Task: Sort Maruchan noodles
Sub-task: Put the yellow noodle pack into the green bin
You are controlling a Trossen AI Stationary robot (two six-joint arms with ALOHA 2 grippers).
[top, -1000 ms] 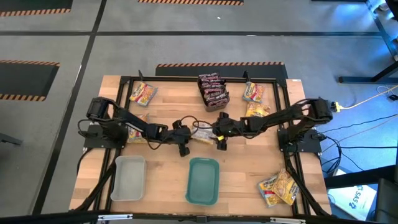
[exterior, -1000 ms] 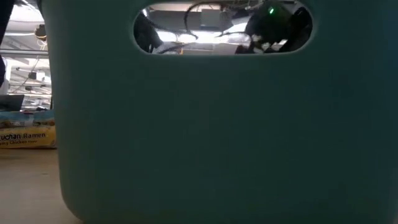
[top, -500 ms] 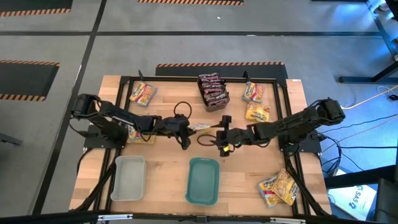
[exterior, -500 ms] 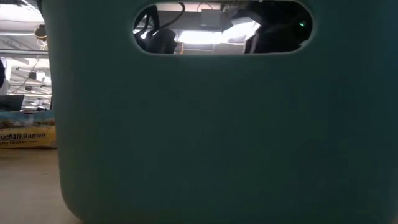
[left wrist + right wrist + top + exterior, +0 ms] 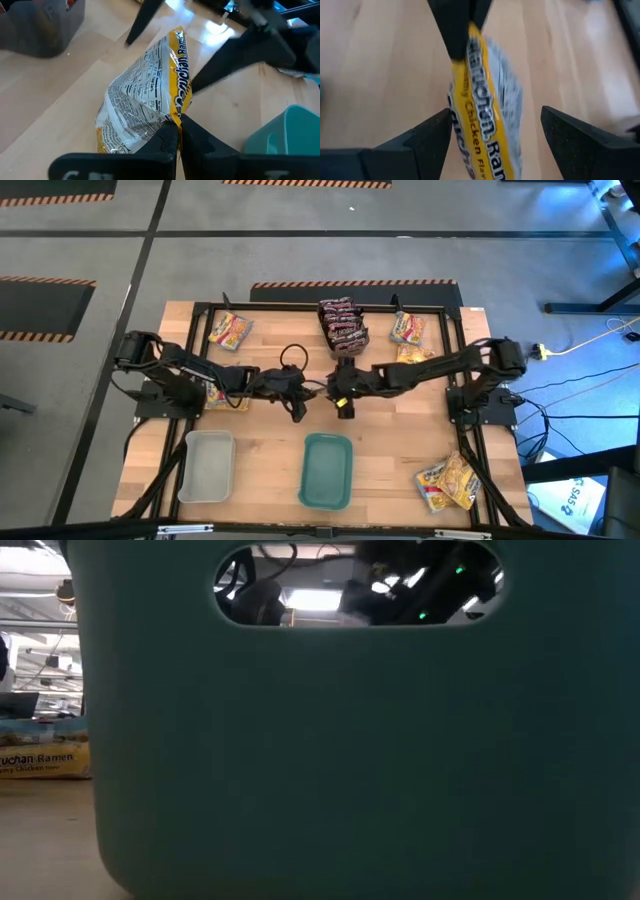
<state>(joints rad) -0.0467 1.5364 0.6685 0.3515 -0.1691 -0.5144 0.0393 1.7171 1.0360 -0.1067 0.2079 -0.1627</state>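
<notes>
- High view: the left gripper [image 5: 298, 387] and right gripper [image 5: 338, 387] meet over the middle of the wooden table [image 5: 260, 450], with a yellow packet [image 5: 316, 386] between them. More yellow packets lie at the far left [image 5: 229, 331], far right [image 5: 406, 328] and near right corner [image 5: 448, 482]; a stack of dark packets [image 5: 340, 326] sits at the far middle. A white tray [image 5: 207, 467] and a teal tray [image 5: 327, 470] stand along the near edge.
- Low view: the teal tray's wall [image 5: 330, 760] fills nearly everything; dark arm parts show through its handle slot. 1 yellow packet [image 5: 42, 758] lies at the left.
- Left wrist view: the left gripper's fingers [image 5: 167, 142] are clenched on the edge of the yellow packet [image 5: 145, 107], which is held clear of the table. The right gripper's fingers [image 5: 225, 60] stand on either side of its far end.
- Right wrist view: the right gripper [image 5: 492, 135] is spread wide, the yellow packet [image 5: 482, 120] standing edge-on between its fingers [image 5: 427, 142], touching neither.
</notes>
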